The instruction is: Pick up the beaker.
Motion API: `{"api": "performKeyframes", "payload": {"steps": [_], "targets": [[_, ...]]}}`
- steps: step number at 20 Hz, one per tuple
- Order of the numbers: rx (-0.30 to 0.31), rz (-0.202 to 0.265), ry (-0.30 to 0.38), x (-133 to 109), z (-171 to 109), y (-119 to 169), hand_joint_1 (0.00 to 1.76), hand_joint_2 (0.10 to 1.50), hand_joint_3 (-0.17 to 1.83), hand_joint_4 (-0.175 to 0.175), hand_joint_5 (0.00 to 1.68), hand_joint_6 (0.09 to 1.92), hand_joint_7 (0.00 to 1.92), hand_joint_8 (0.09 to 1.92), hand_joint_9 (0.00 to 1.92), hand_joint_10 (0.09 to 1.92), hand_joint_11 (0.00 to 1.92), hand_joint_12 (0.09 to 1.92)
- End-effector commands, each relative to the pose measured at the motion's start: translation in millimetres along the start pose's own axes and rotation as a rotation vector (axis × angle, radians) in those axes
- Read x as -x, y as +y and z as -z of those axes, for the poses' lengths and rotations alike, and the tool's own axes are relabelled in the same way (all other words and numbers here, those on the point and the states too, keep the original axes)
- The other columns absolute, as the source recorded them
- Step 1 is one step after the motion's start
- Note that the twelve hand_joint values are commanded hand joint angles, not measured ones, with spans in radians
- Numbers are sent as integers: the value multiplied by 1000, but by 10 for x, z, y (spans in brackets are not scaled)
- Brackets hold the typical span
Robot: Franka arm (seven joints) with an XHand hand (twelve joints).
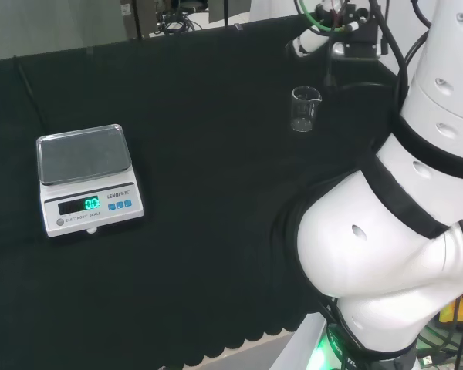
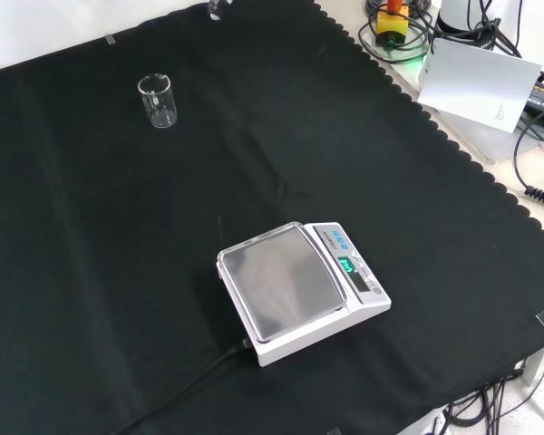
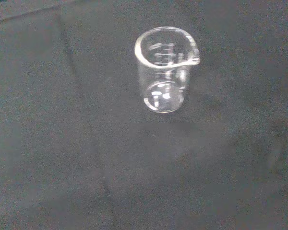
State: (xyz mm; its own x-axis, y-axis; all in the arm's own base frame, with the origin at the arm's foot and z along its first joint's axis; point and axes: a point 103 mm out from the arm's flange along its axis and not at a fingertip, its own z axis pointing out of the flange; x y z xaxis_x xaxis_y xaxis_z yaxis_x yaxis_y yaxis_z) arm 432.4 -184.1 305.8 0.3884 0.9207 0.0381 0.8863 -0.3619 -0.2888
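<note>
A clear glass beaker (image 1: 304, 109) (image 2: 158, 101) (image 3: 166, 69) stands upright and alone on the black cloth of the counter (image 1: 201, 154) (image 2: 118, 272), well apart from the white digital scale (image 1: 86, 180) (image 2: 299, 288); in the head view it lies to the right of the scale and farther off. The beaker appears empty, spout visible in the wrist view. Nothing touches it, and whether the fingers are released or clenched cannot be told.

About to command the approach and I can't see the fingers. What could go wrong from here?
The beaker is clear, empty glass standing upright and alone on the black cloth, so a glancing touch could tip or roll it. Its pouring lip juts out on one side, which might make an uneven grasp slip.
</note>
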Motion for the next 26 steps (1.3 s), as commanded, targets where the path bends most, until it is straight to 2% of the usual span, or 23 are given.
{"api": "performKeyframes", "payload": {"steps": [1,7,14,17,20,26], "targets": [[107,20,83,69,-313,734,553,681,258,-12,88,87,0,633,125,828,0,1453],[105,28,108,57,-532,1034,549,681,252,-10,72,87,0,615,115,830,0,1450],[61,30,116,6,-794,1325,544,683,244,-7,50,87,0,585,109,835,0,1445],[57,14,109,54,-846,1399,542,682,242,-6,43,87,0,581,108,835,0,1444],[40,-2,131,125,-908,1454,539,682,241,-5,40,87,0,578,107,836,0,1443],[-19,-10,115,173,-1166,1526,530,680,238,-4,38,87,0,577,104,836,0,1441]]}}
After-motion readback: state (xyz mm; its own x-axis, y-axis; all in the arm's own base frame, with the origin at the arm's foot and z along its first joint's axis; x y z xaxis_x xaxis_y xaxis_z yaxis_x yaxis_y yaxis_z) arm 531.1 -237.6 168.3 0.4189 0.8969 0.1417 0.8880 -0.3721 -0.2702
